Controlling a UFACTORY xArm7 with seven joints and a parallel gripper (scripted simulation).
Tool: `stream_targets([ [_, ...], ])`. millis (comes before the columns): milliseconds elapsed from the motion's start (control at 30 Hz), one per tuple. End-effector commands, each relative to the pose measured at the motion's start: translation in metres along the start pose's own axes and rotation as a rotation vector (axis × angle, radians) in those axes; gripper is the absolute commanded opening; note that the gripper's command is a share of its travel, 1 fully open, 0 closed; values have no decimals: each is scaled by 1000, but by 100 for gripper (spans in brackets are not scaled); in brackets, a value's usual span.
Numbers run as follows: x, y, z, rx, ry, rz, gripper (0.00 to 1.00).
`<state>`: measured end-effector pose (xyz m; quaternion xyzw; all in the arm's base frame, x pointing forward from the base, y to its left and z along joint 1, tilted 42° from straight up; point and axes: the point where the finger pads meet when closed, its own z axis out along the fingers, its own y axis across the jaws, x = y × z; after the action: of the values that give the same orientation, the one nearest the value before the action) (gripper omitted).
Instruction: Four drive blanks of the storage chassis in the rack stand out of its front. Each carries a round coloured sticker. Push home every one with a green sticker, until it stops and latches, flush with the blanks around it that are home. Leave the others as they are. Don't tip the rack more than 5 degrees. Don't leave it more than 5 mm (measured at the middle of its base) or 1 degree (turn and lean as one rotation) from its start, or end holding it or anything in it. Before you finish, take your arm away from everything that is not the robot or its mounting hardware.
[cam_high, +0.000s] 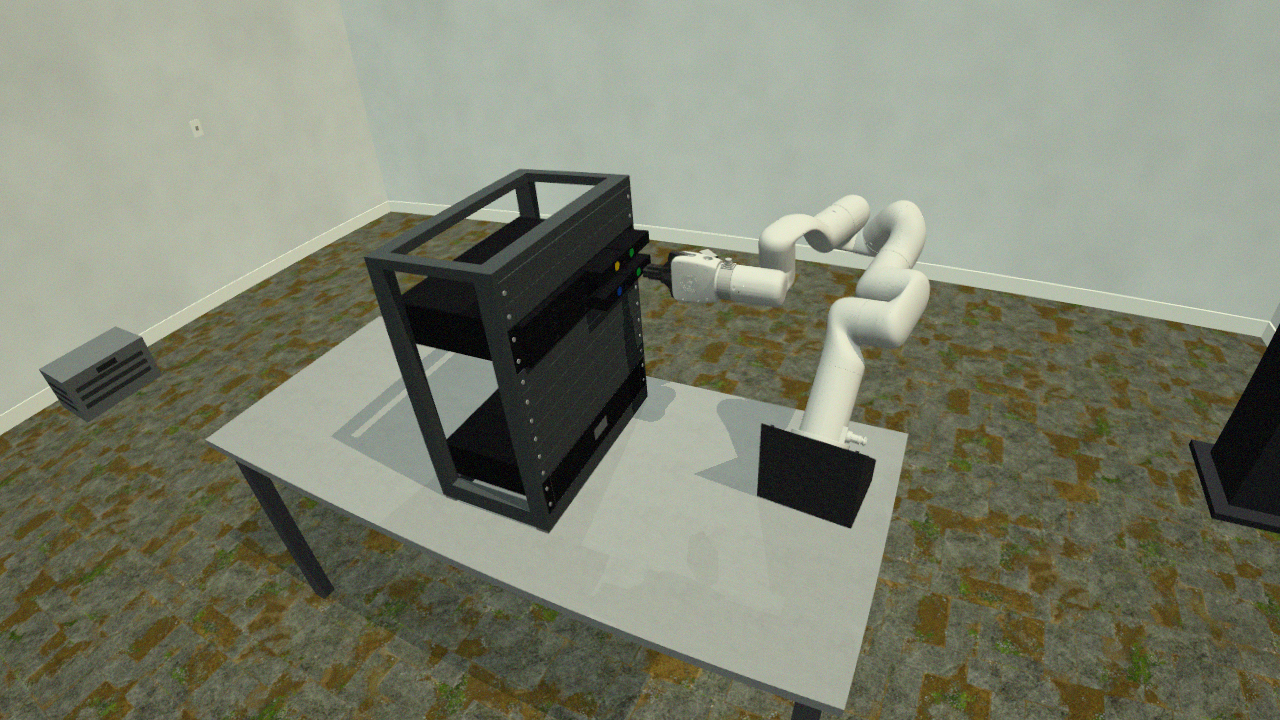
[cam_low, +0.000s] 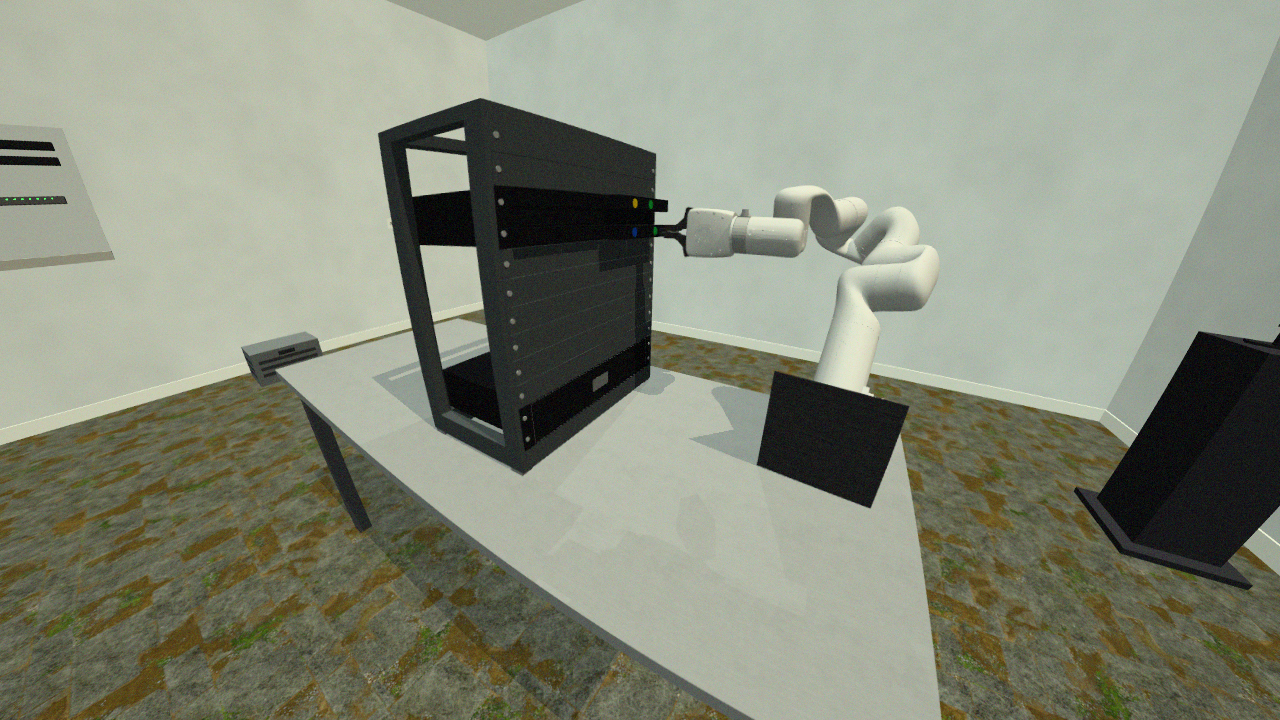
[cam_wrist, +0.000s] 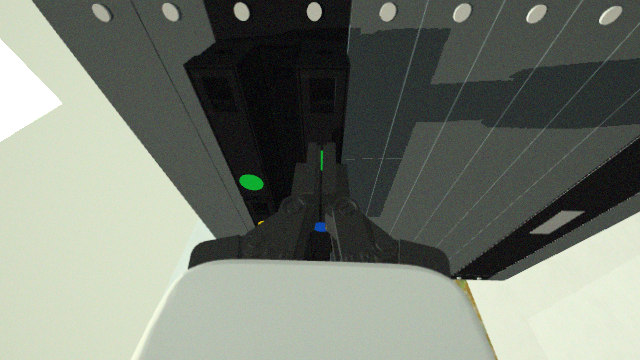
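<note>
We see the arm (cam_high: 859, 304) reaching level, fingers together and empty at the lower green-sticker blank (cam_low: 651, 231). Fingers hide most of that sticker.

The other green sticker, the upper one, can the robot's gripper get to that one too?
Probably yes. The gripper, fingers shut and holding nothing, is at the lower green-sticker blank. The upper green-sticker blank sits right above it on the rack, and nothing stands in front of it.

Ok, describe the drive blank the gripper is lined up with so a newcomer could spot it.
Find the dark rack on the grey table. Near its top, four stickered blanks cluster at the front's right edge. It's the lower green-stickered blank, beside the blue one, at the shut gripper.
</note>
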<state>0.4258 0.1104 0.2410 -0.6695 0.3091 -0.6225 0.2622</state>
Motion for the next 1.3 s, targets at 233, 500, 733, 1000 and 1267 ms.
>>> stream_targets([
  [233,-1,-1,4,3,0,2,0],
  [500,-1,-2,9,3,0,2,0],
  [733,-1,-2,14,3,0,2,0],
  [1000,-1,-2,14,3,0,2,0],
  [1267,-1,-2,24,3,0,2,0],
])
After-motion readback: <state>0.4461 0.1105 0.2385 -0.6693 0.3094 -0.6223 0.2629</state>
